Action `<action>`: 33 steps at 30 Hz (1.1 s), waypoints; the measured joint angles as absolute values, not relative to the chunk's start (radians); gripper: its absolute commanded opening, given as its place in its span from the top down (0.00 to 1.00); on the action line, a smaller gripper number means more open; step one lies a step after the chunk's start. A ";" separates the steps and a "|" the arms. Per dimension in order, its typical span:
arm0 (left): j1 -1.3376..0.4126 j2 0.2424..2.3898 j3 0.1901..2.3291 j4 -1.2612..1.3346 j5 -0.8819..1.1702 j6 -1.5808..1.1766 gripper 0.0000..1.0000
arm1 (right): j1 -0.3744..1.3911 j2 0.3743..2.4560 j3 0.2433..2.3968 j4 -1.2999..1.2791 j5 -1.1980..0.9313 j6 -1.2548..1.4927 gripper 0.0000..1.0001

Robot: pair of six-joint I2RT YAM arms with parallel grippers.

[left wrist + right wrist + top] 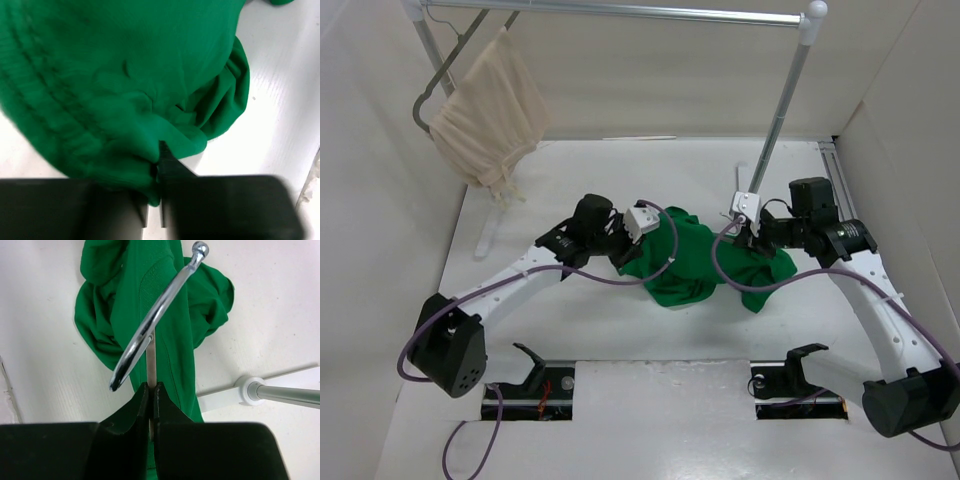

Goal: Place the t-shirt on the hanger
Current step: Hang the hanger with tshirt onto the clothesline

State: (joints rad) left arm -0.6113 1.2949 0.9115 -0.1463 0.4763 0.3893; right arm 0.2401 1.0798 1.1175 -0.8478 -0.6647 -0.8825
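From above, the t-shirt [695, 270] is lying bunched on the table [620, 340] between the 2 arms, with the left gripper [623, 250] at its left edge and the right gripper [745, 236] at its right.

In the left wrist view, the jaws are standing almost closed, pinching 1 fold of cloth.

In the right wrist view, the jaws are clamping the hanger [151, 354] just below its metal hook [165, 305].

The cloth is looking light, limp and slippery, so a seamed edge is probably offering the firmest hold.
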 measured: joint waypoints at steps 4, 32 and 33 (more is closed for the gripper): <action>-0.607 1.314 0.897 -0.115 0.440 0.352 1.00 | 0.231 1.080 1.118 -0.849 -0.662 -0.868 1.00; -0.515 1.198 0.836 -0.090 -0.090 0.540 0.48 | 0.119 1.066 1.282 -1.040 -0.635 -0.889 1.00; -0.514 1.198 0.856 -0.107 -0.075 0.549 0.40 | 0.116 1.068 1.289 -1.040 -0.635 -0.883 1.00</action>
